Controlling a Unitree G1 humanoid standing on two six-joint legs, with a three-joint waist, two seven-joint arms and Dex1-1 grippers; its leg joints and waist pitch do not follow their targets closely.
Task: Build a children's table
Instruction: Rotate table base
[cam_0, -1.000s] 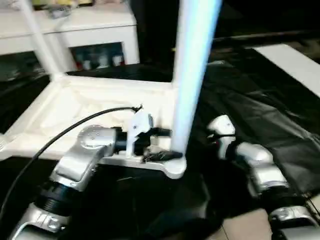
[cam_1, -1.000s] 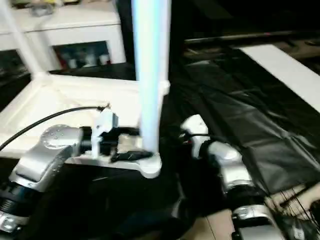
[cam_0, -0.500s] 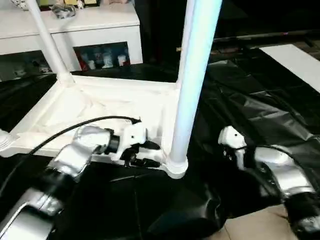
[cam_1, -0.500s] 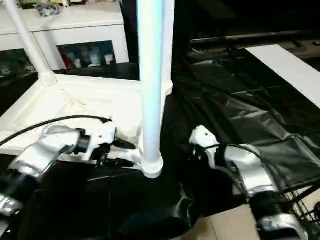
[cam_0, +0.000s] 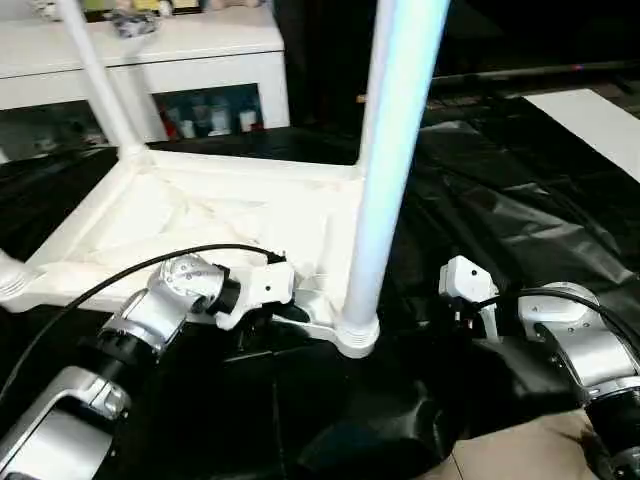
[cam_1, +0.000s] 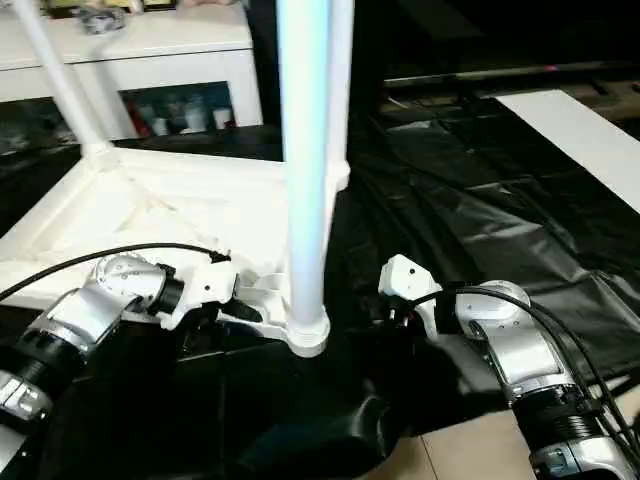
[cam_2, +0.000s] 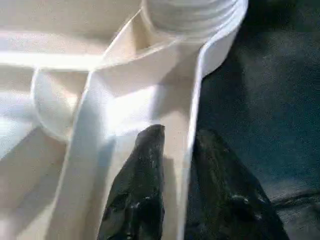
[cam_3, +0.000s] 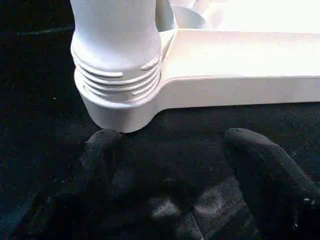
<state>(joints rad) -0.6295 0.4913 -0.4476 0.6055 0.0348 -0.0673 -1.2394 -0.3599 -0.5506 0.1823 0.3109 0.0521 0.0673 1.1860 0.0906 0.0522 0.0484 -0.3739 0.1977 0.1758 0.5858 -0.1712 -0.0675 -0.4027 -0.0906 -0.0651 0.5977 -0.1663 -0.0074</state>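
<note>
The white tabletop (cam_0: 200, 215) lies upside down on black sheeting, ribbed underside up. One white leg (cam_0: 385, 180) stands upright in the near right corner socket (cam_0: 355, 335), and its threaded base (cam_3: 117, 75) shows in the right wrist view. A second leg (cam_0: 95, 75) rises from the far left corner. My left gripper (cam_2: 182, 137) is at the near rim (cam_2: 192, 115) just left of that socket, shut on it with one finger inside the wall and one outside. My right gripper (cam_3: 172, 135) stands open on the sheet just right of the socket, holding nothing.
A white cabinet (cam_0: 150, 60) with glass doors stands behind the tabletop. Crumpled black sheeting (cam_0: 520, 200) covers the floor to the right, with a white board (cam_0: 600, 120) at the far right and bare tan floor (cam_0: 520, 450) at the near right. A black cable (cam_0: 120, 275) arcs over my left forearm.
My left gripper's fingers have drawn together around the near rim, and the left forearm has dropped lower. The right gripper stays open beside the corner. The camera has shifted a little.
</note>
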